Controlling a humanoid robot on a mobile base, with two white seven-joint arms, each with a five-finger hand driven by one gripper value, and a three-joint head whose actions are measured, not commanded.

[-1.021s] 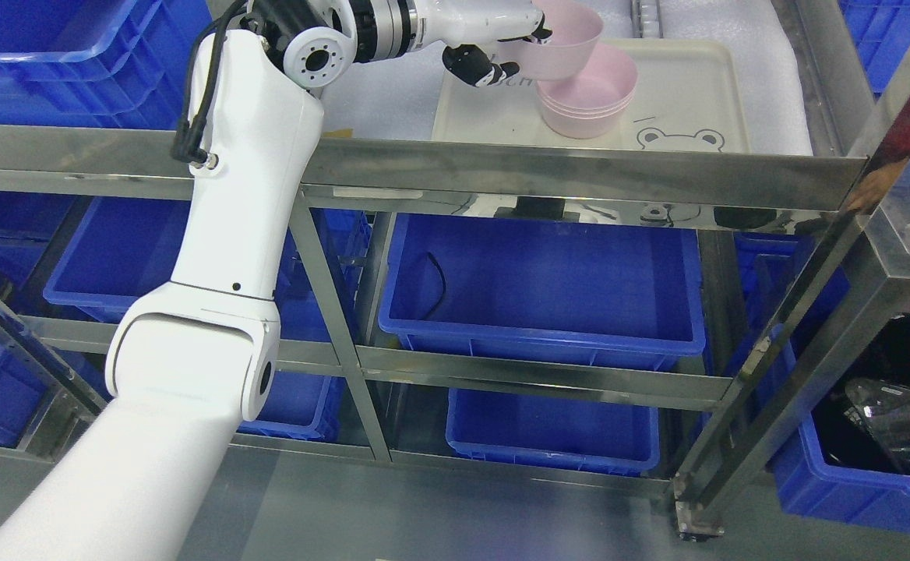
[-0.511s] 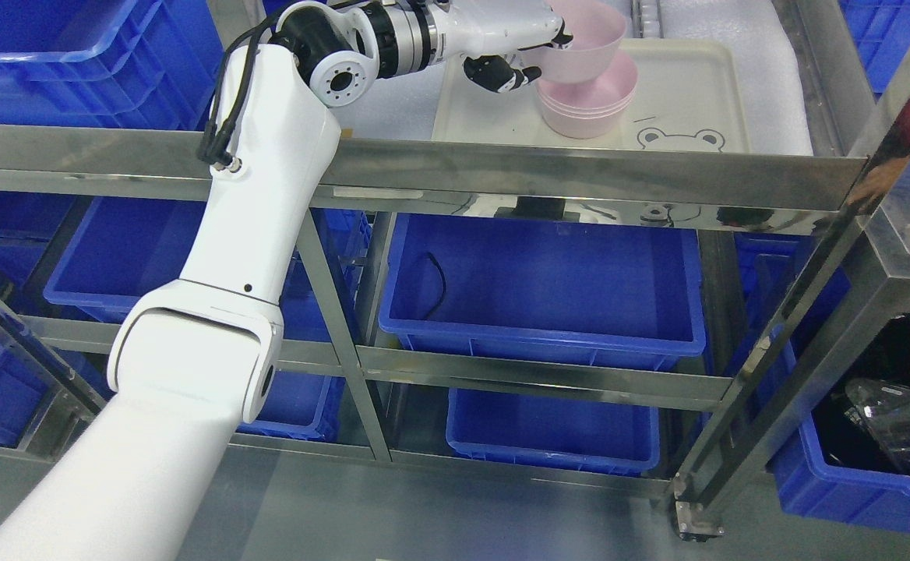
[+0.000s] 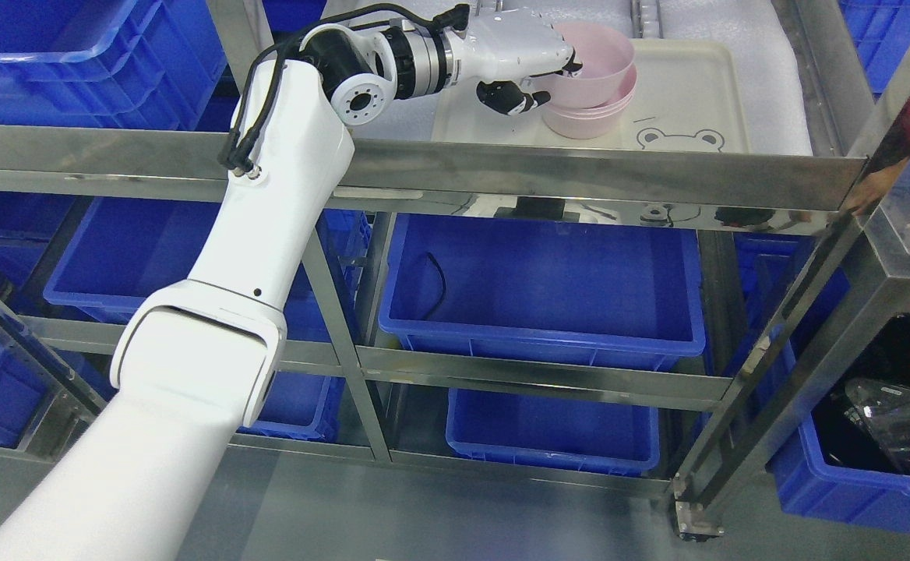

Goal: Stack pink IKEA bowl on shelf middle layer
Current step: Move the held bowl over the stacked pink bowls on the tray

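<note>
Left robot hand (image 3: 529, 66), white with dark fingertips, clamped on the near-left rim of a pale pink plastic bowl (image 3: 599, 66), fingers inside the rim and the dark thumb against the outer wall. Held upright, the bowl sits nested in the top of a stack of matching pink bowls (image 3: 591, 121); three further rims are countable beneath it, though the exact count is uncertain. The stack stands on a cream rectangular plastic tray (image 3: 689, 86) printed with a bear-face outline (image 3: 677, 138), and the tray lies on white foam sheeting (image 3: 743, 23) covering the steel shelf layer (image 3: 580, 175). Below that layer, a large blue plastic crate (image 3: 541, 288) contains a single black cable (image 3: 437, 284); a second blue crate (image 3: 552, 432) sits one level lower, and its interior looks bare. Further blue crates flank the rack at left and right. Right arm out of view.
</note>
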